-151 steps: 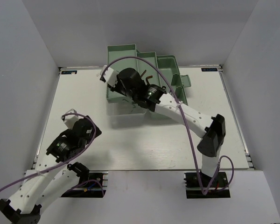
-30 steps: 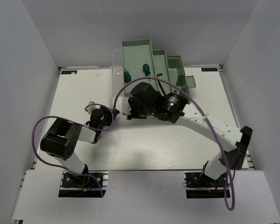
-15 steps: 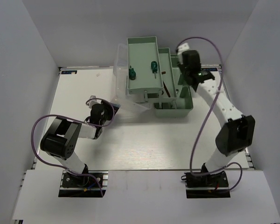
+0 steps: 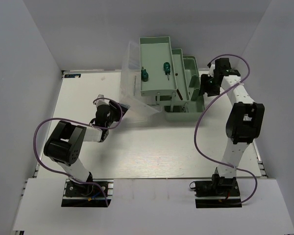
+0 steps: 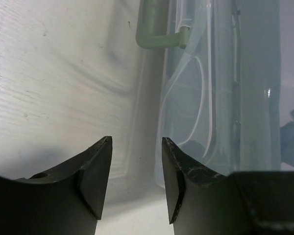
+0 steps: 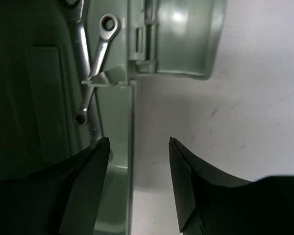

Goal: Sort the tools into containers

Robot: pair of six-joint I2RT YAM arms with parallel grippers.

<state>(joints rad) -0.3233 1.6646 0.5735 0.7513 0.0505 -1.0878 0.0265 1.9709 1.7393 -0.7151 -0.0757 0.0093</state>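
Left gripper [image 5: 134,182]: fingers apart, nothing between them, held low over the table [image 5: 49,88] just near-left of the clear lid [image 5: 220,107]. Green handle [image 5: 154,35] ahead of the fingers, fixed to the lid. Probable purpose: ready to steady the open lid, which leans out to the left of the box.

Right gripper [image 6: 137,183]: fingers apart, lined up on either side of the right wall of the toolbox [image 6: 123,127]. Contact not shown. Judged a brace position, to stop the box sliding.

Inside that wall: silver wrench [image 6: 95,61] lying in the bottom compartment. Outside it: latch [image 6: 186,39], hanging free.

Further left: inner tray [image 4: 157,54] lifted toward the far side, leaving the lower compartments open. Two screwdrivers [image 4: 144,75] in the tray, apart from each other.
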